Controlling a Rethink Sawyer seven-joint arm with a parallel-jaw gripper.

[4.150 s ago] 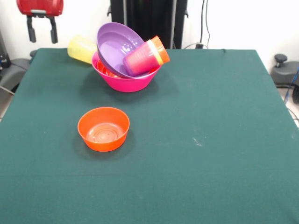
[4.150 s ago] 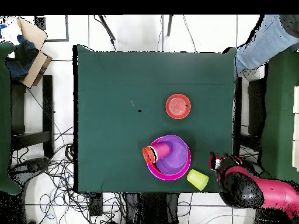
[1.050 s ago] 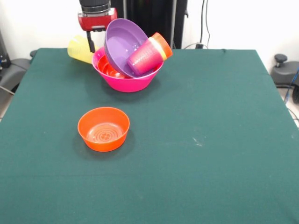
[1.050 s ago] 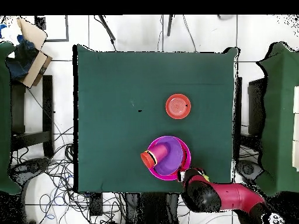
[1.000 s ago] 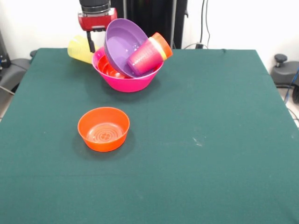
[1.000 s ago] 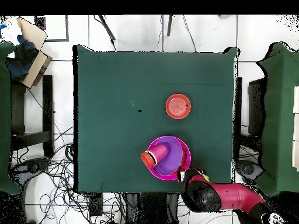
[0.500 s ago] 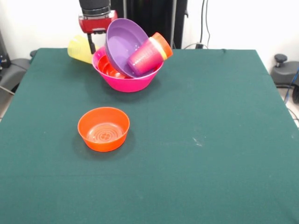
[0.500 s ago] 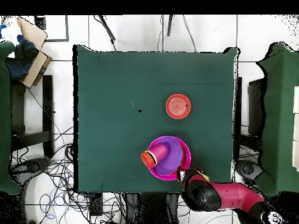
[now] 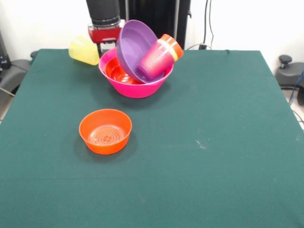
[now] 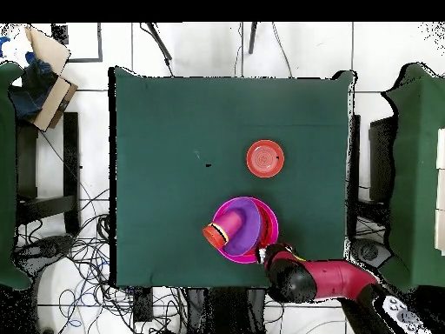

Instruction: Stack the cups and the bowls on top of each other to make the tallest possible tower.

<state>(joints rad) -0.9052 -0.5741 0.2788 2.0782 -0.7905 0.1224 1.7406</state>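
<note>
The tower stands at the table's far side: a big pink bowl holds an orange bowl, a purple bowl tipped on edge, and nested cups lying sideways. My gripper comes down onto the pink bowl's far left rim and is wide open. A yellow cup lies on its side just left of the gripper. A small orange bowl sits upright, alone, nearer the middle. In the overhead view, the gripper meets the pink bowl at its lower right rim.
The green table stretches to the right and front of the tower. From overhead, the small orange bowl lies above the tower, and the arm covers the table's lower right edge. Cardboard boxes stand off the table.
The gripper came from the far left down onto the pink bowl's rim. In the last half second the bowl and its contents slid right with the gripper.
</note>
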